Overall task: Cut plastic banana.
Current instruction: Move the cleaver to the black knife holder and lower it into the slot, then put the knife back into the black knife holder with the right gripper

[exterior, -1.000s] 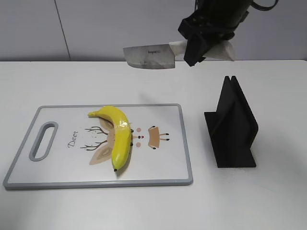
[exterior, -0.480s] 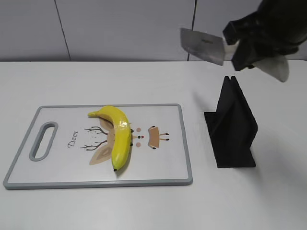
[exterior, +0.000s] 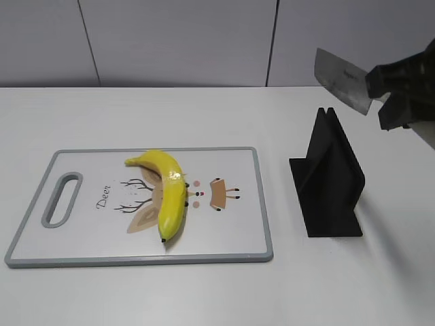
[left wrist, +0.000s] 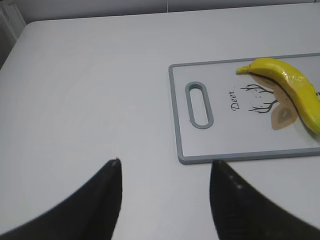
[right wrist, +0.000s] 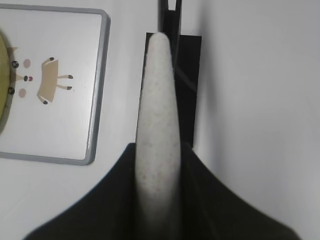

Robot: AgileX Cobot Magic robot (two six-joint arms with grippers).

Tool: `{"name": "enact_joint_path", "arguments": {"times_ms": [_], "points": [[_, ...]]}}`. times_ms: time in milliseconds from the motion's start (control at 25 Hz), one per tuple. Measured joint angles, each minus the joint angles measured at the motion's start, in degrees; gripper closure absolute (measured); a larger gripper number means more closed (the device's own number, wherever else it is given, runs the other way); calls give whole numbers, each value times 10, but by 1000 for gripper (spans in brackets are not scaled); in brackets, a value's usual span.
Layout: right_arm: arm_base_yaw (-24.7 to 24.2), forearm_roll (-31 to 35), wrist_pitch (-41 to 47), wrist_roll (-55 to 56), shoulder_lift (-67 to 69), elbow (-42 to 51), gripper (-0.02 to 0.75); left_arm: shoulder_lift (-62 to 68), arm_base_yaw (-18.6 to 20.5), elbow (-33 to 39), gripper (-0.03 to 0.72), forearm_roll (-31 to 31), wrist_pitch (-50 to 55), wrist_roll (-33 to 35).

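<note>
Left gripper (left wrist: 165, 200): jaws wide apart, holding nothing, above the bare table (left wrist: 90, 90) left of the board.
Cutting board (exterior: 224, 248): white with grey rim, deer drawing, handle slot on the left.
Plastic banana (exterior: 170, 193): lies on the board near its middle, in 1 piece, curved.
Knife stand (exterior: 329, 180): black, upright, right of the board.
Knife (exterior: 342, 80): blade raised above the stand, tilted.
Right gripper (exterior: 401, 92): clamped on the knife's pale handle (right wrist: 157, 125).
</note>
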Motion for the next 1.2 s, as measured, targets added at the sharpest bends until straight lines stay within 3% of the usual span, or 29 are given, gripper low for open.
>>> {"name": "enact_joint_path", "arguments": {"times_ms": [240, 480, 760, 1200], "points": [[0, -6, -27, 23, -2, 34, 574, 2, 0, 15, 164, 2, -29, -6], [0, -52, -43, 54, 13, 35, 574, 2, 0, 17, 170, 5, -42, -19], [0, -37, -83, 55, 29, 36, 574, 2, 0, 17, 172, 7, -42, -20], [0, -32, -63, 56, 79, 36, 574, 2, 0, 17, 200, 8, -42, -20]]}}
